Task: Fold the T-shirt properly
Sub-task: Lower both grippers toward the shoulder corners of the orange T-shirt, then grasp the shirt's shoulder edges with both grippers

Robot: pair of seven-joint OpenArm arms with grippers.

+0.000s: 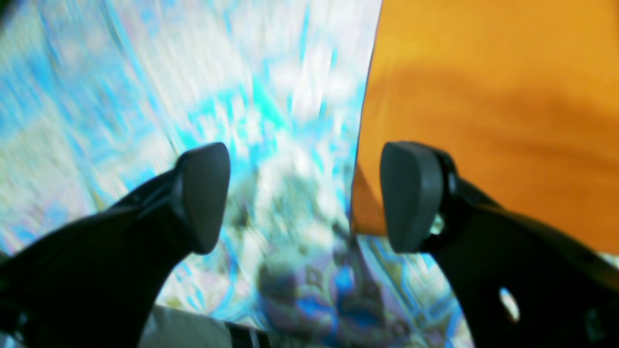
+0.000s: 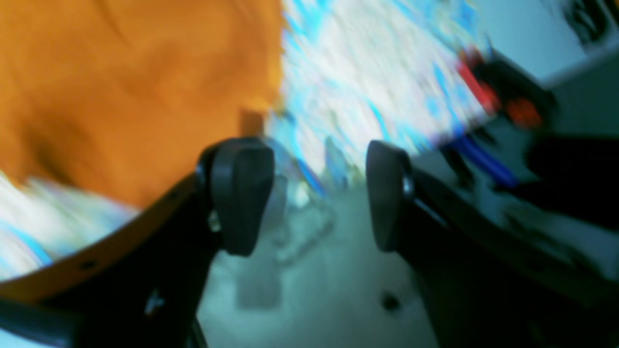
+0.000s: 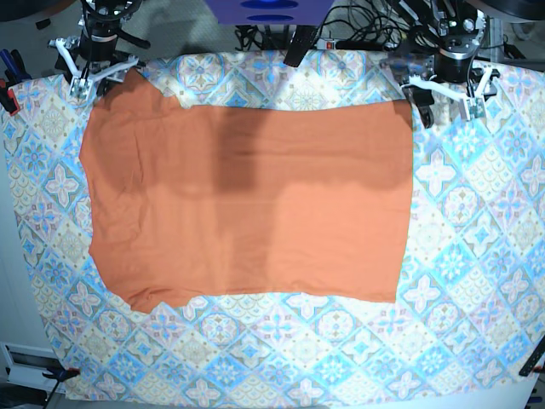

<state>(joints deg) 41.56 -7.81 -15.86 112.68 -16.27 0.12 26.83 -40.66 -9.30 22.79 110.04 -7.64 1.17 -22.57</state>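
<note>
The orange T-shirt [image 3: 255, 204] lies spread flat across the tile-patterned tablecloth [image 3: 464, 256], with a sleeve at the far left corner. My left gripper [image 3: 444, 100] hovers at the shirt's far right corner. In the left wrist view this gripper [image 1: 304, 198] is open and empty, with the T-shirt [image 1: 483, 96] edge beside its right finger. My right gripper [image 3: 100, 77] stands at the far left corner by the sleeve. In the right wrist view it [image 2: 319, 193] is open with nothing between its fingers, and the T-shirt [image 2: 121, 87] lies up and to the left.
Cables and black equipment [image 3: 358, 21] crowd the table's back edge, beside a blue object [image 3: 268, 10]. A red and black clamp [image 2: 512, 96] sits at the tablecloth's edge. Patterned cloth shows bare on the right and along the front.
</note>
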